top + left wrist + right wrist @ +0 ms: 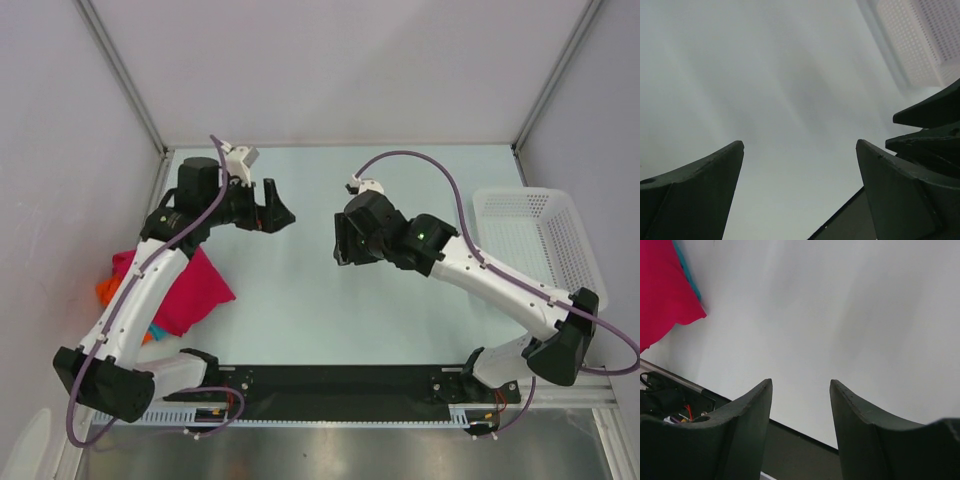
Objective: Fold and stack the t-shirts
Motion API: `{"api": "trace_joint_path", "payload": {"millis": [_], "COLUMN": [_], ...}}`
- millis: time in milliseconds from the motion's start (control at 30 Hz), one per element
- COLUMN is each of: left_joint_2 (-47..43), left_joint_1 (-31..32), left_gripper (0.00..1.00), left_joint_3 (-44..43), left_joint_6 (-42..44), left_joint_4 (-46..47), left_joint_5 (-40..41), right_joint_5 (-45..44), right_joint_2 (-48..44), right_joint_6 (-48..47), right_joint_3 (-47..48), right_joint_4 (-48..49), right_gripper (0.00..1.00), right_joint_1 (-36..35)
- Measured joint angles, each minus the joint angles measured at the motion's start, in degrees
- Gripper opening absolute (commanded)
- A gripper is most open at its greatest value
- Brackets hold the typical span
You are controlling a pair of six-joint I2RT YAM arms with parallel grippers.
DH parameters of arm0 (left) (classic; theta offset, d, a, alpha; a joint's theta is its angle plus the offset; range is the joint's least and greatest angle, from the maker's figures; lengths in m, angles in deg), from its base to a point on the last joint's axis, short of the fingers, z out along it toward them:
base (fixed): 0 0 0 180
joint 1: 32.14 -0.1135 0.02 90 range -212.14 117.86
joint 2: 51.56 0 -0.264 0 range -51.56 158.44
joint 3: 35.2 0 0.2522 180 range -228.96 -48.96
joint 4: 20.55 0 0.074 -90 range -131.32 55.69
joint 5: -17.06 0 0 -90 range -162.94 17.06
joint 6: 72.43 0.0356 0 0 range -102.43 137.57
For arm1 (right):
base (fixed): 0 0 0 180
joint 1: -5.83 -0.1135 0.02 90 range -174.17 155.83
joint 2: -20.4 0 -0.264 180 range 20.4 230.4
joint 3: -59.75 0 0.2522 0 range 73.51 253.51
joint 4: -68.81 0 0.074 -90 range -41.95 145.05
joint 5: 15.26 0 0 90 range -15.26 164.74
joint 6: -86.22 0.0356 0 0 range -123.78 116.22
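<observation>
Two pairs of jaws, left and right, stand apart, empty; crimson-pink t-shirt (200, 292) seemingly lies atop orange t-shirt (104, 291).

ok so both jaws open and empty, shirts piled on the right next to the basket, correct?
Not quite. The shirts are piled on the left, across the table from the basket, which is on the right; the top external view shows it. Both jaws are open and empty.

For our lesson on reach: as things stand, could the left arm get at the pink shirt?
Probably yes. The left gripper is open and empty, and nothing lies on the pink shirt. But it sits near that arm's base, partly under the forearm, so the arm must fold back.
</observation>
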Motion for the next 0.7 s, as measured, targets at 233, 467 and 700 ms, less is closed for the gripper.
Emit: {"api": "trace_joint_path", "payload": {"millis": [233,467,700], "left_joint_2": [4.39,16.04,13.97], "left_joint_1": [12.68,22.14,22.12], "left_gripper": [1.0,1.0,1.0], "left_joint_3": [-1.51,-10.64,-10.49], "left_joint_6": [4.17,5.81,3.5], "left_joint_4": [-1.11,-2.19,0.74], "left_joint_5": [10.08,14.86,15.19], "right_joint_5": [-0.44,-3.15,-4.68], "right_joint_2": [3.45,4.46,2.89], "right_joint_6": [-0.96,-1.38,-0.92], "right_joint_3": [2.86,4.02,4.02], "right_joint_4": [-0.35,-1.81,3.06], "right_gripper": [0.57,0.59,0.59], "right_joint_1": [1.95,5.84,7.45]}}
